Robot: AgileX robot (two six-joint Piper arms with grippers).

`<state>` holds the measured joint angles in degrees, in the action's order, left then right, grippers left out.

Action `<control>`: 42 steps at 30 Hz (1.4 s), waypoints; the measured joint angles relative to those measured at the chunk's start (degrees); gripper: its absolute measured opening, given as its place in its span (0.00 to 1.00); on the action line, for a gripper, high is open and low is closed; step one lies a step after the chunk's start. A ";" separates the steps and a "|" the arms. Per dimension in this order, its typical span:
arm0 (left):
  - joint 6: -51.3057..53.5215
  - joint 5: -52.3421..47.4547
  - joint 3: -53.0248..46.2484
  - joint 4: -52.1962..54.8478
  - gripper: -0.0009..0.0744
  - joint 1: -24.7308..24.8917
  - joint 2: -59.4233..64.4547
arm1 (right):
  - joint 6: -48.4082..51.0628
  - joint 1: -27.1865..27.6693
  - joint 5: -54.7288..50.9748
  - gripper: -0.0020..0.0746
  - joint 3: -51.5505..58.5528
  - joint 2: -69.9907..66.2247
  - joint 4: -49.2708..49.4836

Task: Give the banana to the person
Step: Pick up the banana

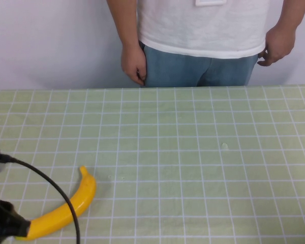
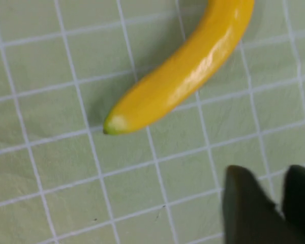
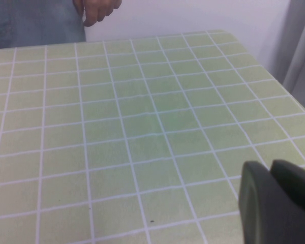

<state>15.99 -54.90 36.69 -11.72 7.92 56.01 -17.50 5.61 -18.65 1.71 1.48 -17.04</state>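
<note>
The banana (image 1: 66, 211) is bright yellow and curved and lies flat on the green grid mat near the front left corner. In the left wrist view the banana (image 2: 188, 76) lies with its greenish tip toward the camera. My left gripper (image 2: 278, 175) hovers over the mat a short way from that tip, slightly open and empty. Only the left arm's black body (image 1: 2, 223) shows in the high view, covering the banana's near end. My right gripper (image 3: 267, 170) is shut and empty over bare mat. The person (image 1: 203, 30) in a white T-shirt and jeans stands behind the far edge, hands down.
A black cable (image 1: 46, 180) arcs from the left arm over the banana. The green grid mat (image 1: 193, 152) covers the table. The person's hand (image 3: 96, 10) shows at the far edge in the right wrist view. The mat's right edge (image 3: 274, 76) borders a white wall.
</note>
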 joint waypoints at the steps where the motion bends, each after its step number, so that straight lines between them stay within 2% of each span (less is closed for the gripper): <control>1: 1.48 -0.09 0.00 0.00 0.23 0.00 1.38 | 0.00 0.00 0.00 0.01 0.00 0.00 0.00; 4: 7.02 0.99 0.07 0.00 0.46 1.24 4.20 | 0.00 0.00 0.00 0.01 0.00 0.00 0.00; 7: 11.60 3.89 0.07 0.00 0.63 3.56 6.57 | 0.00 0.00 0.00 0.01 0.00 0.00 0.00; 10: 12.84 7.60 0.07 1.26 0.69 5.12 9.37 | 0.00 0.00 0.00 0.01 0.00 0.00 0.00; 13: 12.34 9.69 0.07 2.65 0.71 5.48 13.27 | 0.00 0.00 0.00 0.01 0.00 0.00 0.00; 25: 11.62 20.84 0.21 3.74 0.71 5.70 28.28 | 0.00 0.00 0.00 0.01 0.00 0.00 0.00; 34: 12.78 21.60 0.69 3.74 0.70 5.70 34.85 | 0.00 0.00 0.00 0.01 0.00 0.00 0.00; 37: 11.53 21.40 0.69 4.55 0.63 5.70 35.64 | 0.00 0.00 0.00 0.01 0.00 0.00 0.00; 41: 5.14 21.21 0.72 9.40 0.41 5.70 36.43 | 0.00 0.00 0.00 0.01 0.00 0.00 0.00; 42: 4.44 21.11 0.83 10.05 0.39 5.70 36.43 | 0.00 0.00 0.00 0.01 0.00 0.00 0.00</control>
<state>20.43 -33.79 37.51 -1.67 13.62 92.45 -17.50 5.61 -18.65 1.71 1.48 -17.04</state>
